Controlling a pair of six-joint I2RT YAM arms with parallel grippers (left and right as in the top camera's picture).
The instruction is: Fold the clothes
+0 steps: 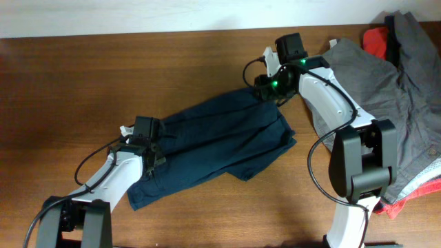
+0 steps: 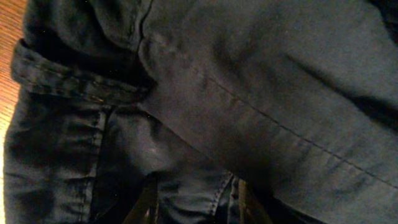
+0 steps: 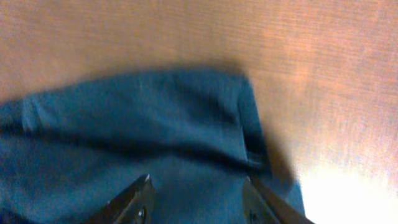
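Overhead, the dark navy-blue shorts point(image 1: 220, 141) lie spread on a slant across the middle of the wooden table point(image 1: 138, 62), running from lower left to upper right, with one corner doubled over near the lower right edge. The left gripper point(image 1: 156, 153) sits on the lower-left end of the shorts, and in the left wrist view its fingers point(image 2: 149, 208) stand apart at the bottom of the frame with seamed navy cloth in the gap (whether they pinch it I cannot tell). The right gripper point(image 1: 266, 91) is at the upper-right corner of the shorts; from the right wrist, its fingers point(image 3: 138, 200) are spread above the flat navy cloth, holding nothing. Grey shorts point(image 1: 386, 89) are heaped at the right of the frame, with a red-orange piece point(image 1: 375, 41) showing at the upper right.
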